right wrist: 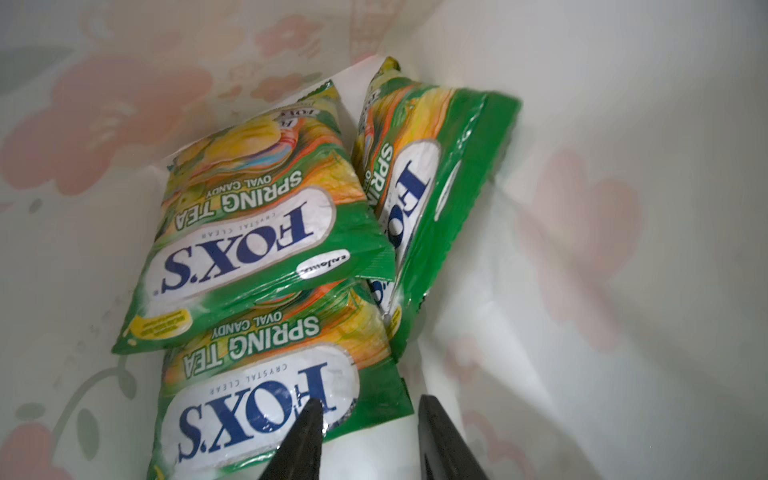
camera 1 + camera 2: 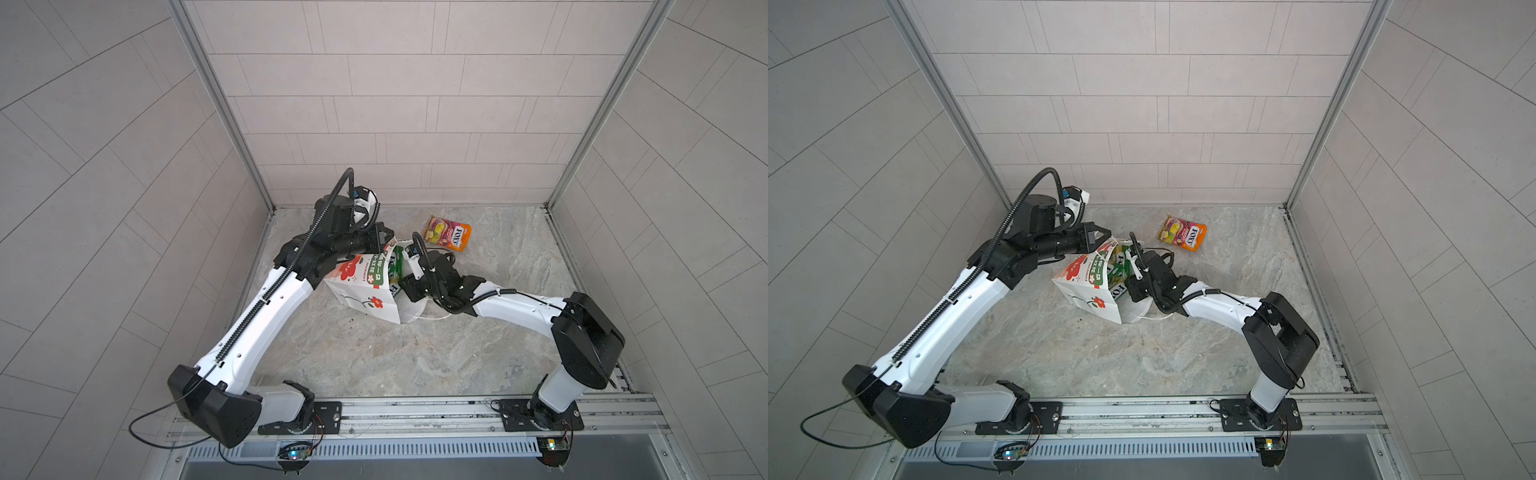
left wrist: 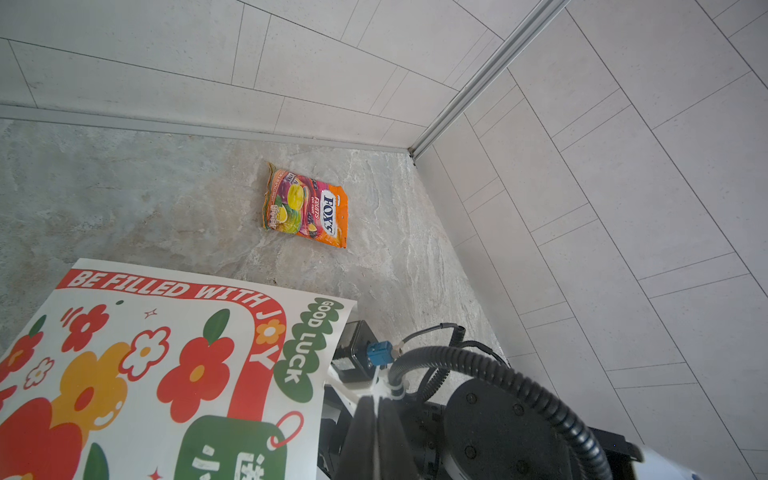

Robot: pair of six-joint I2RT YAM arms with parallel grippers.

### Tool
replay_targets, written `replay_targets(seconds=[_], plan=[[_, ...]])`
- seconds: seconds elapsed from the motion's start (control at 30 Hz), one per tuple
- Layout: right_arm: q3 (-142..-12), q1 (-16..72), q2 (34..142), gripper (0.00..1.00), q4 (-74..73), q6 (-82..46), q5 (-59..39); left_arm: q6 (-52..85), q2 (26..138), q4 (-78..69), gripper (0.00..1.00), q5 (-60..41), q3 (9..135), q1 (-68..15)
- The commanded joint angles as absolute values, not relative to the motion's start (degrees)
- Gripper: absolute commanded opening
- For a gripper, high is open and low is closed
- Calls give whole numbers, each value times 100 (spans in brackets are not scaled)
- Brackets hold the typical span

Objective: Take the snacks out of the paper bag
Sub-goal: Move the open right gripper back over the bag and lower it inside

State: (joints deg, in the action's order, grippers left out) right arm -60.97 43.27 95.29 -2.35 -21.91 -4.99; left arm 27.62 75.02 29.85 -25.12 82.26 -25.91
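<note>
The white paper bag (image 2: pixel 361 291) (image 2: pixel 1088 291) with red flowers leans on its side mid-table, mouth toward the right arm. My left gripper (image 2: pixel 384 237) (image 3: pixel 376 401) is shut on a thin white edge at the bag's far rim. Its printed side (image 3: pixel 145 374) fills the lower left of the left wrist view. My right gripper (image 1: pixel 370 401) is open inside the bag. One finger lies over the nearest green-and-yellow packet (image 1: pixel 257 395); the other is over bare paper. Two more green packets (image 1: pixel 257 216) (image 1: pixel 428 199) lie deeper in. An orange packet (image 2: pixel 447 232) (image 2: pixel 1182 232) (image 3: pixel 305 205) lies flat on the table beyond the bag.
Tiled walls close in the table on three sides, with metal corner posts (image 2: pixel 224 104) at the back. The arms' base rail (image 2: pixel 415 411) runs along the front edge. The right arm's wrist and cable (image 3: pixel 498 415) sit right next to my left gripper.
</note>
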Motion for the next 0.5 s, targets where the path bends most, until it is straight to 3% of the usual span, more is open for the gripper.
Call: replay_targets(seconds=[0.0, 0.47], plan=[[-6197, 4385, 9665, 39, -455, -2522, 26, 2786, 7475, 2777, 0, -2656, 8402, -2619], [-6229, 4457, 10155, 38, -1186, -3337, 578, 2771, 7517, 2812, 0, -2794, 8465, -2619]])
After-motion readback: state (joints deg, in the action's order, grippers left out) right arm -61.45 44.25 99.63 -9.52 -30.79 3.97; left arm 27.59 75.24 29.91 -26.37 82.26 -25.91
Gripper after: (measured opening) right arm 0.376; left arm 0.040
